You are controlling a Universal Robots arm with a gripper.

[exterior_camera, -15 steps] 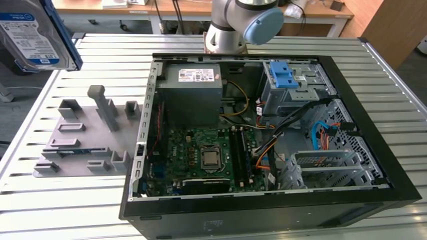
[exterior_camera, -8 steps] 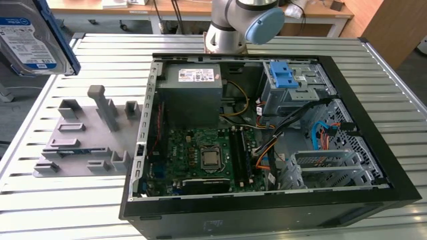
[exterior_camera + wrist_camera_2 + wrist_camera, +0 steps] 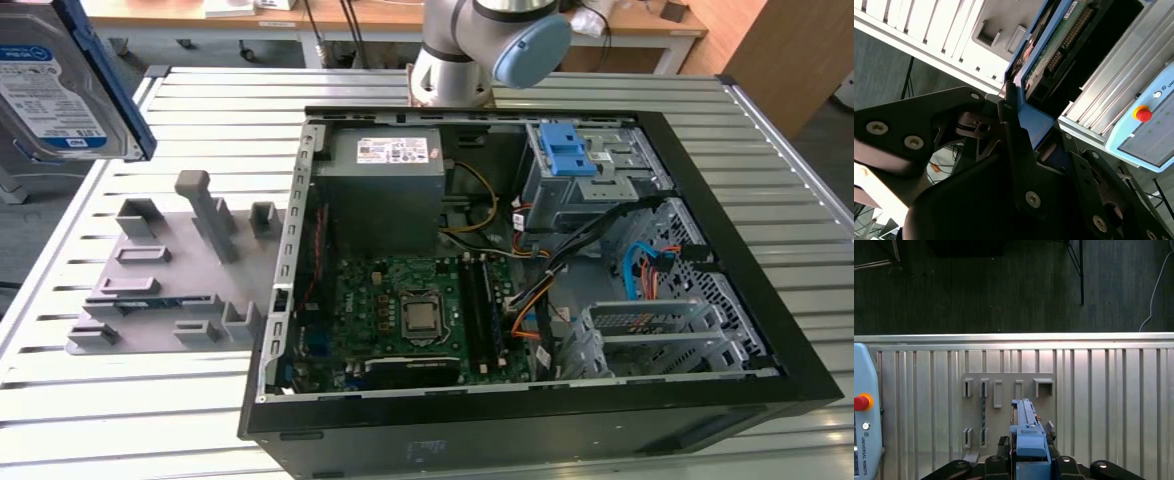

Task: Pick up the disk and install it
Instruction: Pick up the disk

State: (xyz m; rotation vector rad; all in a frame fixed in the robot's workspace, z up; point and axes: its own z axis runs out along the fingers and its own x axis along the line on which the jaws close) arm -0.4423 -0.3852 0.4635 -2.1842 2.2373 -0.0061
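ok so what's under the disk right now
In the first wrist view, the grey slotted holder on the slatted table lies below the disk, which covers part of it.

Exterior looks down; wrist views share the disk (image 3: 1026,435).

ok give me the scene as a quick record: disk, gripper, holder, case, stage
disk: in the air at the exterior view's left, label showing
gripper: shut on the disk's blue frame
holder: grey, on the table, to the exterior view's left of the case
case: open, board showing
blue latch: on the drive cage inside the case
stage: disk picked up, not yet in the case
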